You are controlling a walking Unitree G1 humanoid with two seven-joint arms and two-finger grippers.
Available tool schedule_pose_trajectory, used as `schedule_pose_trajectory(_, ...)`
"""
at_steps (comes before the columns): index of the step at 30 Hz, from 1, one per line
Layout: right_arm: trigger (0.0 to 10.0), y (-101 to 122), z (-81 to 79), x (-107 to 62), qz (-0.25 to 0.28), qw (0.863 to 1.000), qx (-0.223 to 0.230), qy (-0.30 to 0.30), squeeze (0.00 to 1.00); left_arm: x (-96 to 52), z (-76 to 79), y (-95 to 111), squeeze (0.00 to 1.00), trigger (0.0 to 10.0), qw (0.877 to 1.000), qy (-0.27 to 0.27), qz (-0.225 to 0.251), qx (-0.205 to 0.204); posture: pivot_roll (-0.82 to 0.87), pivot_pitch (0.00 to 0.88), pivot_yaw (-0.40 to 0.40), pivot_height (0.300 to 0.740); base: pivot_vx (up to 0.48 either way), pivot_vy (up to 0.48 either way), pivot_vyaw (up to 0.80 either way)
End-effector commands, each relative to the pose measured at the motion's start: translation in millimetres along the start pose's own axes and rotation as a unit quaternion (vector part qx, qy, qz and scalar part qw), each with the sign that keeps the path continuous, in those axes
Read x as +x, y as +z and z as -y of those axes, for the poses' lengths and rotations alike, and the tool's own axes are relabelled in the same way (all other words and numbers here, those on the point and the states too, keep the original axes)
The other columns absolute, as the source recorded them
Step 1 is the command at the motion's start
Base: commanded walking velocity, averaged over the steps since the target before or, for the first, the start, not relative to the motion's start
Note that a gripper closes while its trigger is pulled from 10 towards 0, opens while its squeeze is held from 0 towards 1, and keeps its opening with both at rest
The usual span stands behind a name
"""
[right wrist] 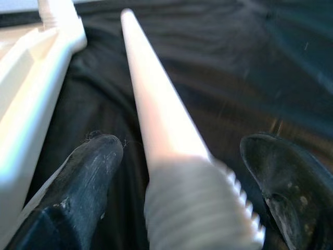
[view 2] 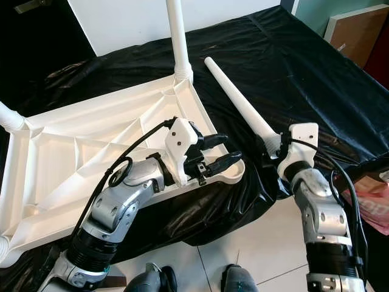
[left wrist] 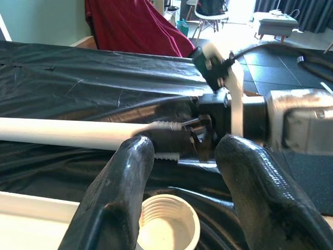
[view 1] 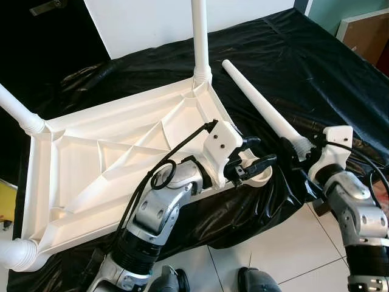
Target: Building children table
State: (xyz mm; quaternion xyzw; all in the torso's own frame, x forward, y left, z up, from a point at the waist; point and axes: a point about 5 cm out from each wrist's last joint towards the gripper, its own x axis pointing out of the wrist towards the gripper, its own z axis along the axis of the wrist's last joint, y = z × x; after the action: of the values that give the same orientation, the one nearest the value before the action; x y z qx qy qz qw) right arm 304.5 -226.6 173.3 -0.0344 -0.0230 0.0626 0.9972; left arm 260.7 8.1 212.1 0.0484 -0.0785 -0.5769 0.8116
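Right wrist view: the loose leg (right wrist: 156, 120) is straddled by the right gripper (right wrist: 177, 172), fingers spread, nothing clamped. The left gripper (view 1: 252, 163), also spread, is poised over the tabletop's (view 1: 121, 158) empty socket (left wrist: 166, 226). Next, the threaded end must be clamped and lifted to that socket.

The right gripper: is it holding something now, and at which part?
Nothing is clamped yet. The right gripper is open, its fingers on either side of the threaded end of the loose white table leg, not touching it. The left gripper is open too.
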Motion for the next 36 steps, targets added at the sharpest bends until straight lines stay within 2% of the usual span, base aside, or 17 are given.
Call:
schedule_pose_trajectory(1, 10.0, 0.1, 0.1, 1.5, -0.004, 1.000, 0.005, 0.005, 0.00, 0.3, 1.5, 1.3, 0.00, 10.0, 1.000, -0.001, -0.001, -0.003, -0.13, 0.155, 0.078, 0.740, 0.000, 0.000, 0.00)
schedule_pose_trajectory(6, 10.0, 5.8, 7.9, 14.0, -0.014, 0.999, 0.031, -0.012, 0.00, -1.7, 4.5, 6.4, 0.00, 10.0, 1.000, -0.021, 0.006, -0.005, -0.13, 0.164, 0.079, 0.740, 0.000, 0.000, 0.00)
schedule_pose_trajectory(13, 10.0, 8.6, 5.6, 22.6, -0.033, 0.998, 0.047, -0.008, 0.00, -4.9, 6.9, 10.2, 0.00, 10.0, 0.999, -0.033, 0.009, -0.006, -0.12, 0.175, 0.077, 0.740, 0.000, 0.000, 0.00)
schedule_pose_trajectory(15, 10.0, 14.4, 5.7, 32.4, -0.052, 0.997, 0.058, -0.004, 0.00, -8.4, 11.7, 14.2, 0.00, 10.0, 0.999, -0.045, 0.010, -0.010, -0.11, 0.204, 0.076, 0.740, 0.000, 0.000, 0.00)
schedule_pose_trajectory(19, 10.0, 21.4, 7.4, 40.1, -0.063, 0.996, 0.066, -0.005, 0.00, -10.7, 16.1, 17.5, 0.00, 10.0, 0.998, -0.052, 0.011, -0.014, -0.11, 0.218, 0.079, 0.740, 0.000, 0.000, 0.00)
schedule_pose_trajectory(21, 10.0, 21.4, 7.4, 40.1, -0.063, 0.996, 0.066, -0.005, 0.00, -10.7, 16.1, 17.5, 0.00, 10.0, 0.998, -0.052, 0.011, -0.014, -0.11, 0.218, 0.079, 0.740, 0.000, 0.000, 0.00)
schedule_pose_trajectory(26, 10.0, 36.4, 8.6, 58.2, -0.104, 0.992, 0.067, 0.009, 0.00, -12.8, 25.3, 24.6, 0.00, 10.0, 0.998, -0.056, 0.018, -0.036, -0.09, 0.293, 0.081, 0.740, 0.000, 0.000, 0.00)
schedule_pose_trajectory(28, 10.0, 36.4, 8.6, 58.2, -0.104, 0.992, 0.067, 0.009, 0.00, -12.8, 25.3, 24.6, 0.00, 10.0, 0.998, -0.056, 0.018, -0.036, -0.09, 0.293, 0.081, 0.740, 0.000, 0.000, 0.00)
schedule_pose_trajectory(30, 10.0, 39.2, 7.6, 61.9, -0.119, 0.991, 0.067, 0.015, 0.00, -13.0, 27.2, 26.3, 0.00, 10.0, 0.997, -0.057, 0.019, -0.040, -0.09, 0.304, 0.081, 0.740, 0.000, 0.000, 0.00)
schedule_pose_trajectory(32, 10.0, 41.6, 5.7, 68.8, -0.157, 0.985, 0.059, 0.031, 0.00, -14.3, 31.4, 28.6, 0.00, 10.0, 0.997, -0.056, 0.018, -0.052, -0.08, 0.341, 0.083, 0.740, 0.000, 0.000, 0.00)
schedule_pose_trajectory(36, 10.0, 42.4, 4.2, 74.0, -0.178, 0.982, 0.050, 0.045, 0.00, -15.1, 33.7, 29.1, 0.00, 10.0, 0.996, -0.055, 0.015, -0.062, -0.07, 0.351, 0.082, 0.740, 0.000, 0.000, 0.00)
